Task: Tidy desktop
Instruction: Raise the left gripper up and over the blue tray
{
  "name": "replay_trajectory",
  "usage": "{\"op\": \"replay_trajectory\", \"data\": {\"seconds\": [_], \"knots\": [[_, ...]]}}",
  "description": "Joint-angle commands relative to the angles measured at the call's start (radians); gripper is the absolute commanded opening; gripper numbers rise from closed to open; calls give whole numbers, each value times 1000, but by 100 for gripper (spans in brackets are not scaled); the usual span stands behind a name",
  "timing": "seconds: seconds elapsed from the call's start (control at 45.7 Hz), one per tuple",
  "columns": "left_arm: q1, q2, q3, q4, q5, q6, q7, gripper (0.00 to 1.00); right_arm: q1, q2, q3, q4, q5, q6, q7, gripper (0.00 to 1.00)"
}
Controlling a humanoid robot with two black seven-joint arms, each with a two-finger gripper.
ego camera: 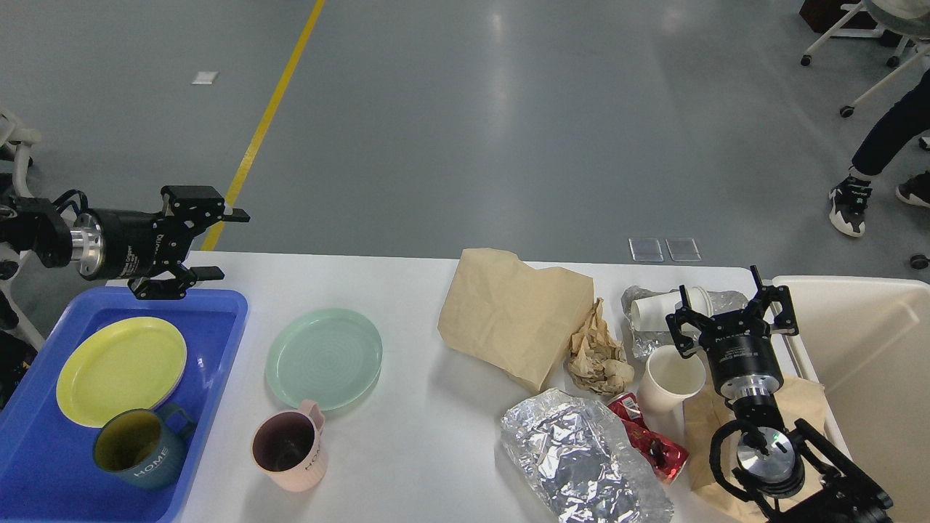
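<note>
The white desktop (414, 436) carries dishes on the left and litter on the right. My left gripper (225, 245) is open and empty. It slants down, pointing right, above the far edge of the blue tray (218, 378). The tray holds a yellow plate (120, 367) and a blue-green mug (138, 454). A green plate (323, 357) and a pink mug (287, 450) stand on the desktop beside the tray. My right gripper (726, 305) is open and empty, just behind an upright white paper cup (672, 378).
A brown paper bag (512, 312), crumpled brown paper (597, 356), foil (581, 457), a red wrapper (650, 436) and a lying cup in clear plastic (654, 312) crowd the right side. A beige bin (864, 363) stands at the right edge. A person's legs (883, 138) are far right.
</note>
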Motion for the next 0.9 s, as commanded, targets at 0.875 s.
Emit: {"op": "replay_trajectory", "data": {"seconds": [0.875], "knots": [[-1359,-700,973,-856,-150,-148,6,97,0,0,0,0,0,0,0,100]]}}
